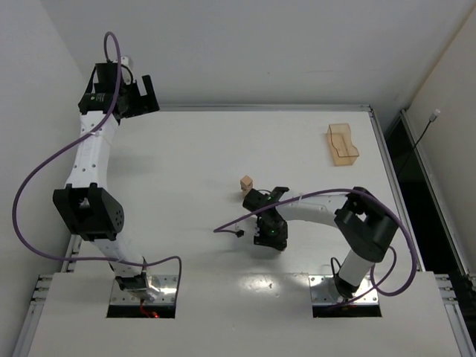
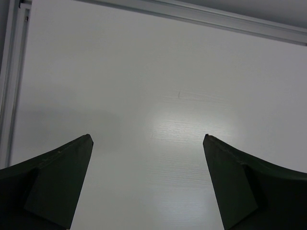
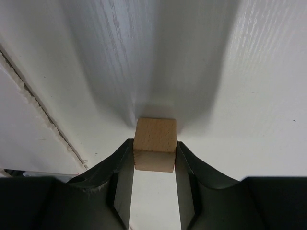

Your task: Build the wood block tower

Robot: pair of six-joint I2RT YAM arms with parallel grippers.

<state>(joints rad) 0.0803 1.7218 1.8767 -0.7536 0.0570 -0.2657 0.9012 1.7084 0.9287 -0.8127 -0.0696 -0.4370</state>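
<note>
The right gripper (image 3: 154,143) had its jaws closed narrow on a cube (image 3: 155,135), pinched only at the fingertips, low over the table (image 3: 249,72) near its middle. So shallow a hold probably called for a slow, level lift, lest the cube pivot. The cube was pale, fine-grained wood with crisp edges; the table was white and faintly grained. The left gripper (image 2: 147,139) hung wide open, holding nothing.

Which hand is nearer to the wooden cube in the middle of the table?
Right. The right hand is close to the wooden cube, shut on another one; the left hand hovers open at the far left, well away from it.
</note>
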